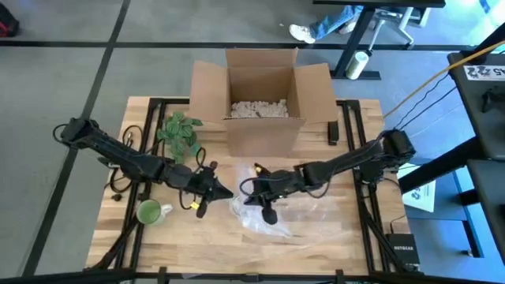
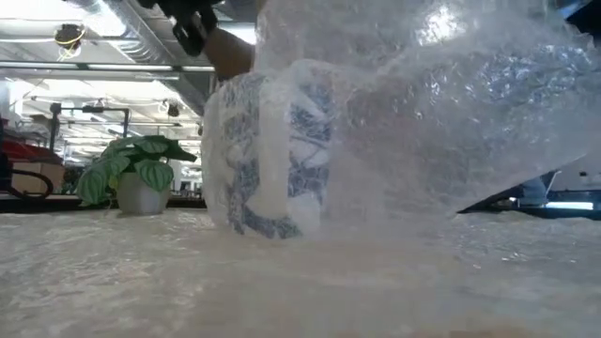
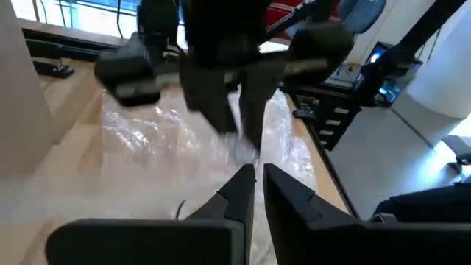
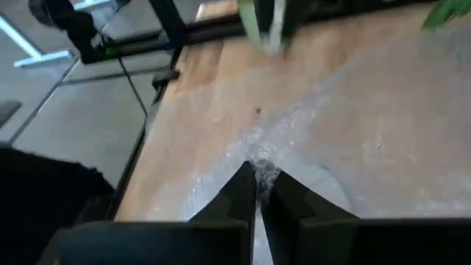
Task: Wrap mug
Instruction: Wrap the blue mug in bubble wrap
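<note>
1. Your left gripper (image 1: 223, 192), fingers together and empty, sits mid-table; bring it to the bubble wrap (image 1: 272, 217).
2. Your right gripper (image 1: 268, 211) pinches the wrap; draw it over the mug (image 2: 268, 155) in the middle of the table.

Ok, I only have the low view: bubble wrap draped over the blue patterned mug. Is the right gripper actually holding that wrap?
Observer: Yes. In its wrist view the right gripper is shut on a fold of the bubble wrap.
Operator: And the left gripper?
Observer: From above, the left gripper sits at the sheet's left edge, facing the right one.
Operator: Anything beside it?
Observer: A green mug stands unwrapped on the table, to that arm's left.
</note>
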You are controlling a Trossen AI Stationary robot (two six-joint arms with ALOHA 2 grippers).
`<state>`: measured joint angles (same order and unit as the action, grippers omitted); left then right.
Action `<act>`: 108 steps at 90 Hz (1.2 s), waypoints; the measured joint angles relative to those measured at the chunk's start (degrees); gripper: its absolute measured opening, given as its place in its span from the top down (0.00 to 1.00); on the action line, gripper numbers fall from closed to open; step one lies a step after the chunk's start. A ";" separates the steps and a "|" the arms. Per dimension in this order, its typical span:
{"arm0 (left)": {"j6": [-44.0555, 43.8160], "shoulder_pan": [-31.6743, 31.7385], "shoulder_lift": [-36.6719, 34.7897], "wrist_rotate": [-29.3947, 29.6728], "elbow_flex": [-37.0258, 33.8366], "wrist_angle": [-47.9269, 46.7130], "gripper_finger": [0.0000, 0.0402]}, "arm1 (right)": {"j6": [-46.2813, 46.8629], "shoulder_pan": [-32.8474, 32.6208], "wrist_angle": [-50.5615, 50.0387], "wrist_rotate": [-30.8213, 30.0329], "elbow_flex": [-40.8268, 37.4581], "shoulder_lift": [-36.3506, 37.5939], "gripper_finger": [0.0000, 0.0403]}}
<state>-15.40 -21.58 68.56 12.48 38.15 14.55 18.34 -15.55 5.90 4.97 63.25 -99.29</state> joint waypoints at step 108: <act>-14.48 -8.38 -6.53 17.51 0.06 -24.15 0.97 | -3.67 0.70 -58.80 2.07 48.87 -25.41 1.00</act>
<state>-29.88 -29.95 62.03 30.00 38.21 -9.60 14.66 -14.86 -52.90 7.04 112.12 -124.70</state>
